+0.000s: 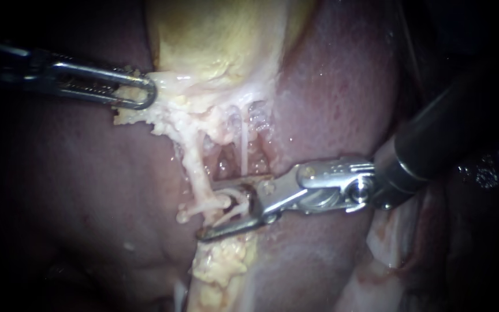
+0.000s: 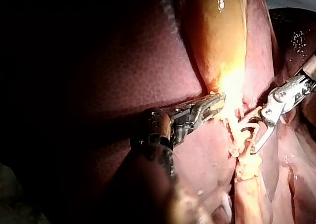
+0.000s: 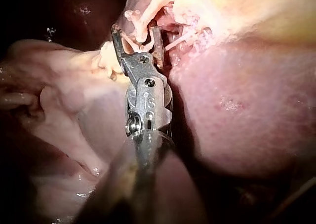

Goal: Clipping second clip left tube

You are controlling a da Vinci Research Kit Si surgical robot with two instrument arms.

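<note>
In the endoscope view, the left instrument (image 1: 140, 95) is seen entering from the left, its pincer clamped on pale fatty tissue (image 1: 163, 115) at the lower end of the gallbladder (image 1: 220, 40). The left tube (image 1: 194, 167) is shown below this grip as a whitish, knobbly strand. Its long axis runs from the gallbladder downward in this view, leaning slightly to the right, with the liver (image 1: 342, 86) on both sides. A thinner right tube (image 1: 244, 150) is seen just beside it, apart from it. The right instrument (image 1: 209, 212) is brought in from the right. Its pincer is parted, with a clear gap, one jaw on each side of the left tube, and it crosses the tube nearly at a right angle near its lower end. A pale loop (image 1: 233, 201) lies inside that gap; whether it is a clip cannot be told. The left instrument's wrist joint and the brightly lit amber wall of the gallbladder (image 2: 222, 36) are shown only in the left wrist view, where the right instrument (image 2: 249, 135) is seen straddling the strand from the far side. The right instrument (image 3: 136, 31) is shown from behind only in the right wrist view, with pale tissue between its spread jaws.
</note>
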